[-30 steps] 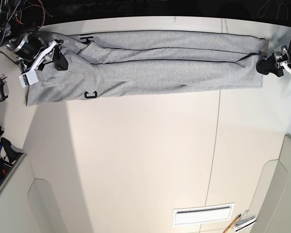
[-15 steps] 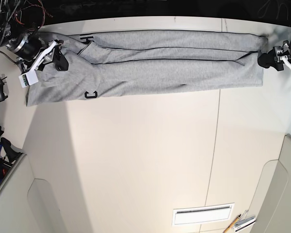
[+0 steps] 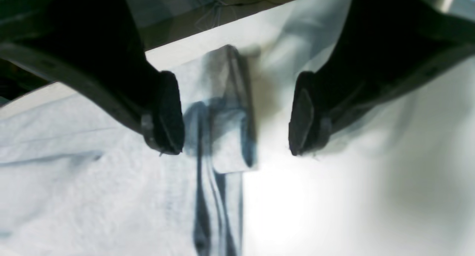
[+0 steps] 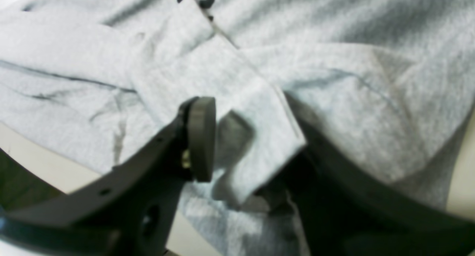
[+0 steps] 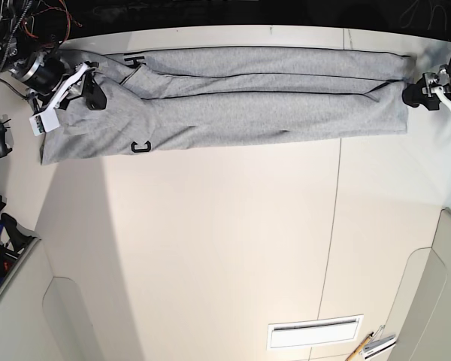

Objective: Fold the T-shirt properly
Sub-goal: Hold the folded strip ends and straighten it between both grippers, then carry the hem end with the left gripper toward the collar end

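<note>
We get base from high over the table [image 5: 225, 226], facing down, farthest out; far edge up top, both arms cut by the upper corners; left wrist cam sits close in, looking past its gripper's two fingers [image 3: 163, 115] at one end of the T-shirt [image 3: 141, 189]; right wrist cam looks down between its own fingers [image 4: 200, 137], nearer still, cloth nearly filling the view; base shares the shirt's right-hand end with left wrist, its left-hand end with right wrist.
</note>
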{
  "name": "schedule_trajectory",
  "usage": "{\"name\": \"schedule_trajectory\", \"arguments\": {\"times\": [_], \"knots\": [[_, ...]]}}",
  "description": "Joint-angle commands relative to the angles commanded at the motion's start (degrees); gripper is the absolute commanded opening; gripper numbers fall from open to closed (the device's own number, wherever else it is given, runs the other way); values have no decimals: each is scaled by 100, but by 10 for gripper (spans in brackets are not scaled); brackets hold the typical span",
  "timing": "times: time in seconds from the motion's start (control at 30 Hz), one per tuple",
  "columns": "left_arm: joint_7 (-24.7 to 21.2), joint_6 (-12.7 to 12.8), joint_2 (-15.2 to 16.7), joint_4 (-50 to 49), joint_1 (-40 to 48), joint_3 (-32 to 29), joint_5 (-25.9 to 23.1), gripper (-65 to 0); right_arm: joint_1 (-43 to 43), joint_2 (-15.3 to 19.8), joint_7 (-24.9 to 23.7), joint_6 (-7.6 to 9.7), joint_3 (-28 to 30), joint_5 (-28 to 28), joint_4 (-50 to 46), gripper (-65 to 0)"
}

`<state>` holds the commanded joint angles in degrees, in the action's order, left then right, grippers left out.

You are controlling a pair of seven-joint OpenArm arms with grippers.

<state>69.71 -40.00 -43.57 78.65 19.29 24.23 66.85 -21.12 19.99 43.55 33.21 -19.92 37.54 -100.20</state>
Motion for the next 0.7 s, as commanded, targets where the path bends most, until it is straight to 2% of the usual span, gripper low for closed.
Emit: {"name": "schedule_trajectory", "arguments": {"times": [0.13, 0.3, 0.33, 0.37, 0.43, 0.47, 0.5, 0.63, 0.7], "knots": [[376, 0, 186, 0, 11, 0, 365, -174, 2, 0, -2, 0, 0, 0, 0, -425], [382, 0, 343, 0, 9, 0, 435, -187, 2, 0, -2, 0, 0, 0, 0, -425], [378, 0, 365, 0, 9, 0, 435, -226, 2, 0, -2, 0, 0, 2, 0, -425], [361, 0, 376, 0, 9, 0, 448, -310, 9, 0, -2, 0, 0, 13, 0, -425], [125, 0, 374, 0, 7, 0, 448, -543, 31, 0, -2, 0, 0, 103, 0, -425], [-31, 0, 374, 0, 7, 0, 407, -620, 46, 0, 2, 0, 0, 133, 0, -425], [-168, 0, 374, 0, 4, 0, 341, -650, 57, 0, 0, 0, 0, 166, 0, -425], [-225, 0, 372, 0, -125, 0, -229, -650, 87, 0, 4, 0, 0, 404, -2, -425], [-221, 0, 369, 0, -190, 0, -247, -650, 153, 0, 24, 2, -7, 498, -9, -425]]}}
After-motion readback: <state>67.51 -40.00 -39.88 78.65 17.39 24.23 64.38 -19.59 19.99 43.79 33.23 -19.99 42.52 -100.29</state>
